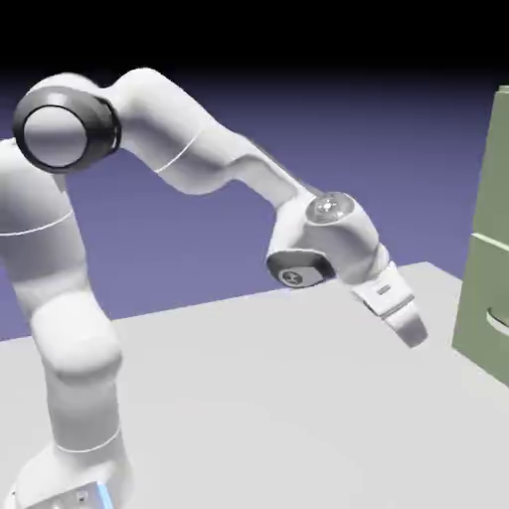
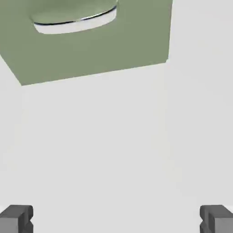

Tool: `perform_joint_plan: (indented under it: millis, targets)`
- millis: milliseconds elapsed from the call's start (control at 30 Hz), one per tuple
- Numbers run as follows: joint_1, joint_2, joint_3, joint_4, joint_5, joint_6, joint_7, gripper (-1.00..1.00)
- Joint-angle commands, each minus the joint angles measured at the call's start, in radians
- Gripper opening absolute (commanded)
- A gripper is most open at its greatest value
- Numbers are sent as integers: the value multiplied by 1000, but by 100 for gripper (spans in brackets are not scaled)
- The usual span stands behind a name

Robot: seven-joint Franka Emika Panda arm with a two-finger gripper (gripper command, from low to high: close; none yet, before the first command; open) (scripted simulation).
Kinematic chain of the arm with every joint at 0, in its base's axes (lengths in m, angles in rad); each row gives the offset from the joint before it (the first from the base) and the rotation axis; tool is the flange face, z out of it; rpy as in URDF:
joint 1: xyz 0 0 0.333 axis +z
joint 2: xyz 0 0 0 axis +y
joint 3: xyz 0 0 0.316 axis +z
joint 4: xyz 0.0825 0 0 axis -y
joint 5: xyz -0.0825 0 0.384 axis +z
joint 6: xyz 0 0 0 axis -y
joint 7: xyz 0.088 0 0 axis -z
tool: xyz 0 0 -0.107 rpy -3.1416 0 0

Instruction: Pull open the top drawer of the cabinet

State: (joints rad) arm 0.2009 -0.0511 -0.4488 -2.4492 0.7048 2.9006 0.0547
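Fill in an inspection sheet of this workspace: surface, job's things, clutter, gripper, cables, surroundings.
Surface: pale grey table, plain.
Job's things: olive-green cabinet at the exterior view's right edge, partly cut off; a curved pale handle on its lower front. The seam between upper and lower fronts looks closed; the top drawer's handle is not in view.
Clutter: nothing seen.
Gripper: fingers wide open, nothing between them, short of the cabinet.
Cables: nothing seen.
Surroundings: blue-violet backdrop, darkening to black at the top.

Fixed side view and downward-tilted hand view share the cabinet's handle (image 1: 499, 321) (image 2: 77, 25).
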Motion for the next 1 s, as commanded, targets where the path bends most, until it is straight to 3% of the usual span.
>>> perform_joint_plan:
  millis: [0,967]
  targets:
    - [17,32,-28,22,44,-8,-42,0]
    - [363,961,-831,668,1305,-252,-1271,0]
